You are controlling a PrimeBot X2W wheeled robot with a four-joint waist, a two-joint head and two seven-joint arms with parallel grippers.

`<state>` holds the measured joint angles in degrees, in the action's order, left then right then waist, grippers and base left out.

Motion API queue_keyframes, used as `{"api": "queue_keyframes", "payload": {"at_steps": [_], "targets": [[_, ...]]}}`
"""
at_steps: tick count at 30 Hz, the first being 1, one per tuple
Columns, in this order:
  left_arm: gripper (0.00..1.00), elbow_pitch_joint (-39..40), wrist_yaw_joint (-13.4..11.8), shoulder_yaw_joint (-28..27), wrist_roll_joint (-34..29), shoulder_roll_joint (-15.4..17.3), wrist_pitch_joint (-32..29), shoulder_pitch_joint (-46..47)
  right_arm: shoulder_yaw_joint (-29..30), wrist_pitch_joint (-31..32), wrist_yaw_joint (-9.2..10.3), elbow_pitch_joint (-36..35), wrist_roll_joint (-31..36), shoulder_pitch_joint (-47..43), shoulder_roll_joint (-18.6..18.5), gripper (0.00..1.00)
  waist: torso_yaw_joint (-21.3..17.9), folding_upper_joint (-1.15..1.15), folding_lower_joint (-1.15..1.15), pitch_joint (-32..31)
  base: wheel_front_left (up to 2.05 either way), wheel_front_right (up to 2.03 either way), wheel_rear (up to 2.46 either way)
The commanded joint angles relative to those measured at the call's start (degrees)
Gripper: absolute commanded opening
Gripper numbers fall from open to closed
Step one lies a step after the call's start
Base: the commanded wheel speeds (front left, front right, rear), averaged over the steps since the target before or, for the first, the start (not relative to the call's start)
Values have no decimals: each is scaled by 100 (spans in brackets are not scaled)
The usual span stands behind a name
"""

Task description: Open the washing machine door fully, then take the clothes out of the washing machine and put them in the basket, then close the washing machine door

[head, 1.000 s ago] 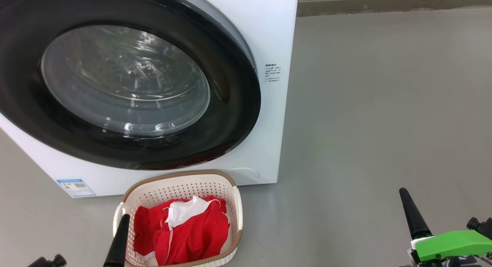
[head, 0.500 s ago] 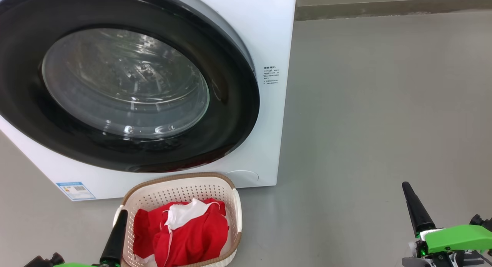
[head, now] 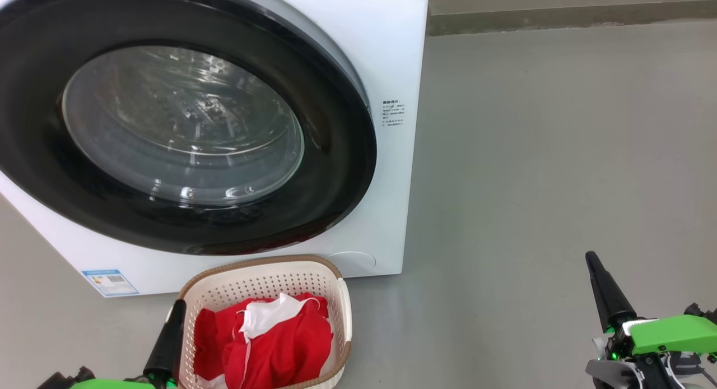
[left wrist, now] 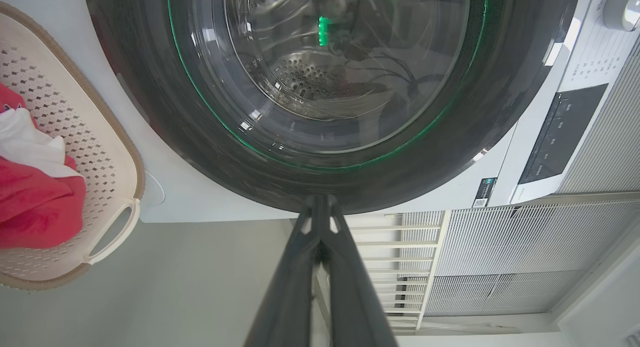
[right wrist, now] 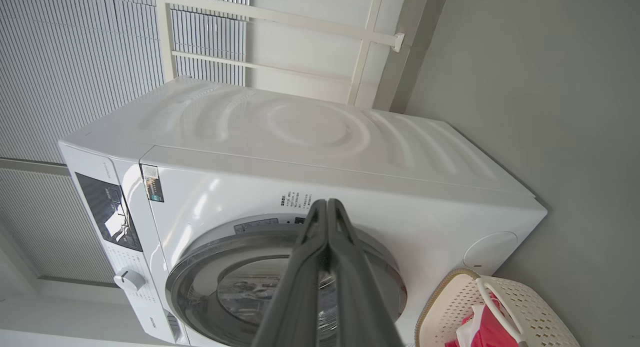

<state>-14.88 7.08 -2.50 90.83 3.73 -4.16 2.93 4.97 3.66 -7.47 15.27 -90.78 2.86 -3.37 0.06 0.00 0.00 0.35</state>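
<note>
Both the left gripper and right gripper, fingers pressed together empty, had edged up my head view with the door closed and clothes in the basket, so I judged the job done.

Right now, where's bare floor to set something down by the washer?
Free: grey floor right of the white washing machine, ahead of the right gripper. Crowded: cream perforated basket holding red clothes sits close before the machine, left gripper beside it.
</note>
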Motion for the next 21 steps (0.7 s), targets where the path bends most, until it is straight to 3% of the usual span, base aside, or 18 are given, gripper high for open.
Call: {"api": "queue_keyframes", "payload": {"at_steps": [1,21], "targets": [[0,106,40,-214,97,46,-50,284,-76,53,-2,-141,-135,277,-106,0,-1,0,0,-3,0,0,0],[0,89,41,-273,241,9,-129,314,-21,141,-2,-135,-286,316,-79,0,-6,0,0,-17,0,0,0]]}}
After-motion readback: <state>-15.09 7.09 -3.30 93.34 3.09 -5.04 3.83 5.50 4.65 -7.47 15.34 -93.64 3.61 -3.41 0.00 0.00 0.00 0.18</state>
